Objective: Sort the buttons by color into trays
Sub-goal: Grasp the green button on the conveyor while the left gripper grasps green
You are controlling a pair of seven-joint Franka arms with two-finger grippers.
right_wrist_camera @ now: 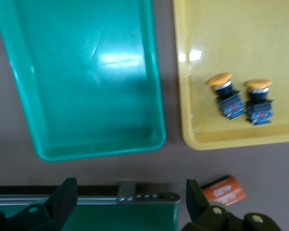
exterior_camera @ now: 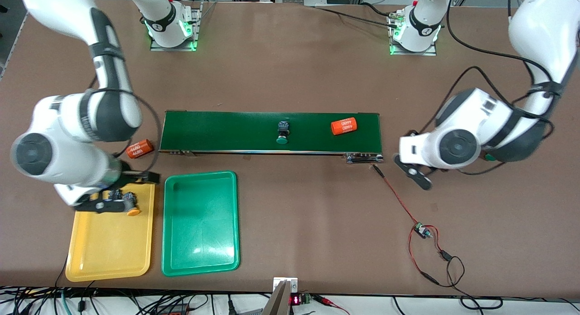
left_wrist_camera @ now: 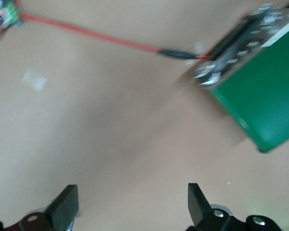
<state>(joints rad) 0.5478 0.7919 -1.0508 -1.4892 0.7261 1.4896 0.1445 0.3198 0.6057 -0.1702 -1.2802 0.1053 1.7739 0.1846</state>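
- Right gripper [exterior_camera: 118, 192]: over the yellow tray's end nearest the belt, jaws apart and holding nothing. In the right wrist view its two dark fingers [right_wrist_camera: 62, 199] stand wide with bare table and the belt's end between them.
- Yellow tray [exterior_camera: 108, 251]: toward the right arm's end of the table, nearer the front camera than the belt. Two orange-capped buttons [right_wrist_camera: 241, 101] lie in it on their sides, just beside each other, by the tray's belt-side wall; in the front view one orange cap [exterior_camera: 132, 211] peeks out at about 4 o'clock from the gripper.
- Small orange cylinder [exterior_camera: 140, 148]: on the table beside the belt's end, at about 1 o'clock from the yellow tray. White print in two rows reads about "4680"; I cannot be sure of it.
- Green tray [exterior_camera: 200, 224]: just beside the yellow tray, with no buttons in it.
- Belt [exterior_camera: 226, 131]: long, dark green, across the table's middle.
- Green button [exterior_camera: 282, 133]: on the belt near its middle, on its side, cap toward the front camera.
- Second orange cylinder [exterior_camera: 344, 126]: on the belt at 3 o'clock from the green button, white print much the same.
- Left gripper [exterior_camera: 414, 170]: over bare table at about 4 o'clock from the belt's end, jaws apart, holding nothing.
- Small wired board [exterior_camera: 422, 230]: on the table, red wire running to the belt's end.
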